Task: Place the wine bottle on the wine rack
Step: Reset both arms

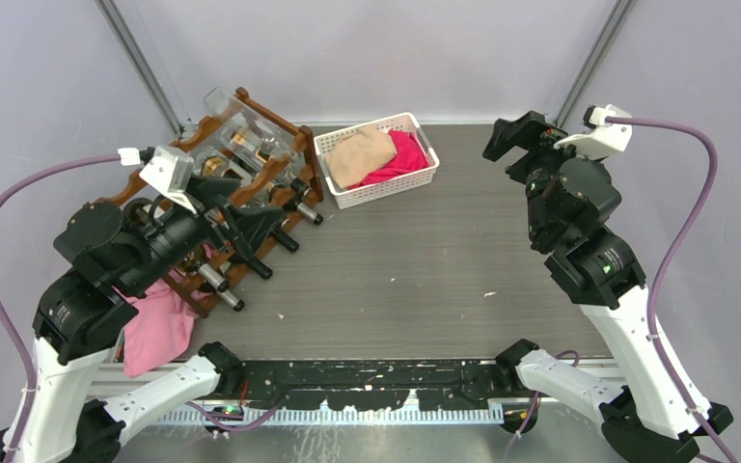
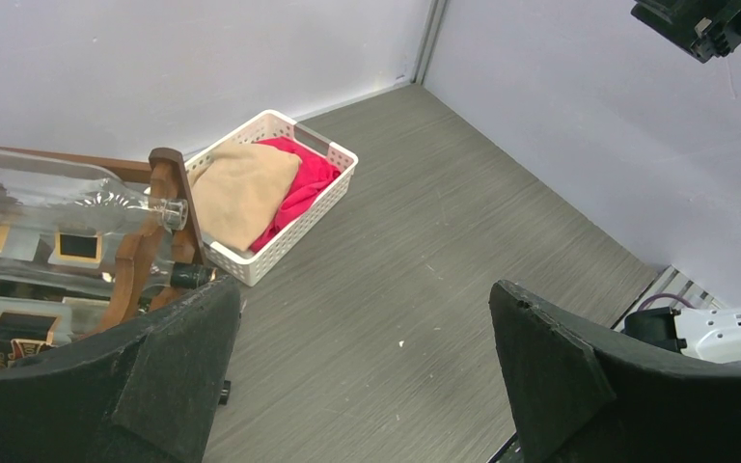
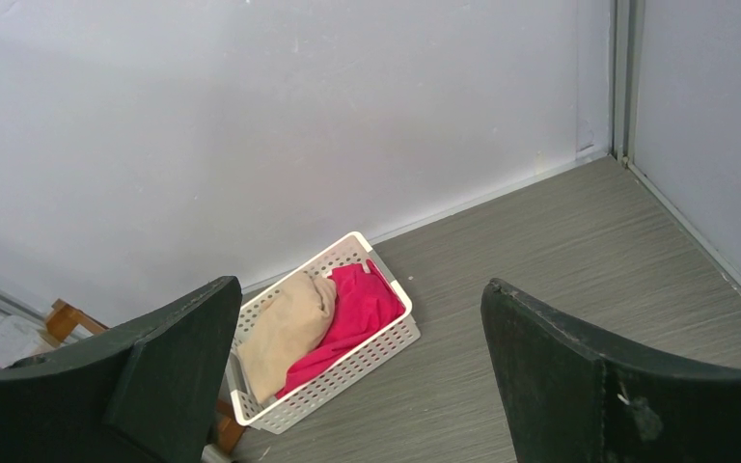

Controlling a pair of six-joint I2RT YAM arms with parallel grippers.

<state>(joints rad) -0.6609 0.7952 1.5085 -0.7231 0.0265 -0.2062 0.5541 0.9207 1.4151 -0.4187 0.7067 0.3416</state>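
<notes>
Several wine bottles (image 2: 58, 198): lying on their sides at far left, necks poking right, cradled in scalloped rails so they cannot roll.
Wine rack (image 2: 137, 258): far left of the bench (image 1: 425, 280); no loose bottle shows elsewhere, so the job looks done.
Left gripper (image 2: 362, 294): wide, empty, just beside the rack.
White basket (image 1: 376, 198): far middle, holding cloths (image 1: 376, 154).
Right gripper (image 3: 362, 285): wide, empty, raised far right, out of the way.

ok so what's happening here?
Nothing is being held. The left gripper is open, close by the rack, which has several bottles lying in its tiers. The right gripper is open too, raised at the far right, away from everything. The basket of cloths sits next to the rack. No bottle off the rack is in view.
</notes>
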